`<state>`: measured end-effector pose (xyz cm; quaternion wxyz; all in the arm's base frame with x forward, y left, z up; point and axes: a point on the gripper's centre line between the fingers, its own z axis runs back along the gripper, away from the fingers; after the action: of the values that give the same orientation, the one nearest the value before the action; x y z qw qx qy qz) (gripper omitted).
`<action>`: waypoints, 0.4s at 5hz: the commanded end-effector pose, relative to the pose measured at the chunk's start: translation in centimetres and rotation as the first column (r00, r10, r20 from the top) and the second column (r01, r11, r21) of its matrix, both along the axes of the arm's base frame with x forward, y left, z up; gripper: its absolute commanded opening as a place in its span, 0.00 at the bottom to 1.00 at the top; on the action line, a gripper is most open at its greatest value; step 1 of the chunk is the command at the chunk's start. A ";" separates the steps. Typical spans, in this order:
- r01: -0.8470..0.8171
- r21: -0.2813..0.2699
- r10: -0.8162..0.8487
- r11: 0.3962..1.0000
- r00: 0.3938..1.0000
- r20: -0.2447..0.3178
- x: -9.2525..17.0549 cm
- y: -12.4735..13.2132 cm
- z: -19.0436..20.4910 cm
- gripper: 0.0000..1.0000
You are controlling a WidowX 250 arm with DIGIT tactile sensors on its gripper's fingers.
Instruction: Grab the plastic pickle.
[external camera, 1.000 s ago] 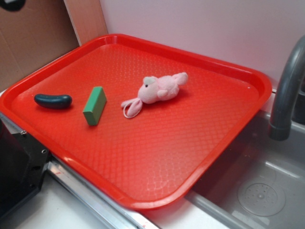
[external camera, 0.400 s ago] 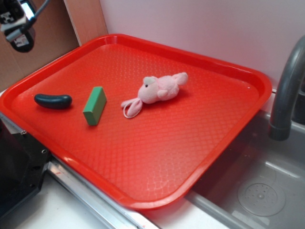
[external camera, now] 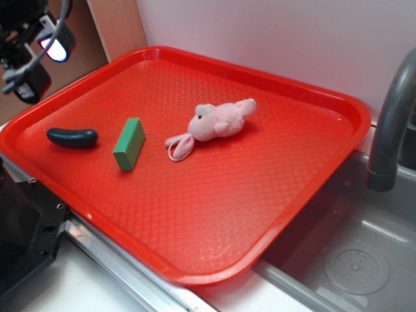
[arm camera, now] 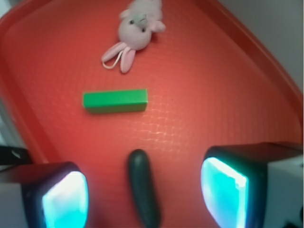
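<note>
The tool [arm camera: 145,190] has its two fingers [arm camera: 64,199] spread wide, with a broad gap between the pads. It holds nothing and touches nothing; both fingers hang in the air above the tray [arm camera: 228,95]. In the exterior view the tool [external camera: 32,49] sits at the upper left, above the tray's [external camera: 273,214] far left corner, only partly in the frame.

The pickle [arm camera: 144,187] lies in the wrist view between the two fingers, a little left of the middle of the gap, its long axis running roughly away from the camera and slightly tilted. It rests flat on the tray, below the tool and apart from it. In the exterior view the pickle [external camera: 72,137] lies near the tray's left edge, below and a little right of the tool.

Just beyond the pickle lies a green block [arm camera: 115,101], set crosswise to it and not touching it; in the exterior view the block [external camera: 129,143] is just right of the pickle. Farther on lies a pink plush rabbit [arm camera: 135,33], near the tray's middle in the exterior view [external camera: 214,123], well apart from the pickle.

The tray rests partly over a grey sink [external camera: 351,253], with a grey faucet [external camera: 390,123] at the right.
</note>
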<state>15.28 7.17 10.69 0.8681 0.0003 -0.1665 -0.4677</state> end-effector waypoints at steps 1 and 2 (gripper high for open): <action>0.035 0.112 -0.027 0.993 0.997 -0.067 0.2 0.1 -2.7 1.00; 0.075 0.128 -0.062 0.989 0.993 -0.101 0.4 -0.1 -4.5 1.00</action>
<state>14.92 7.35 5.54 0.8611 0.0189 -0.0851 -0.5008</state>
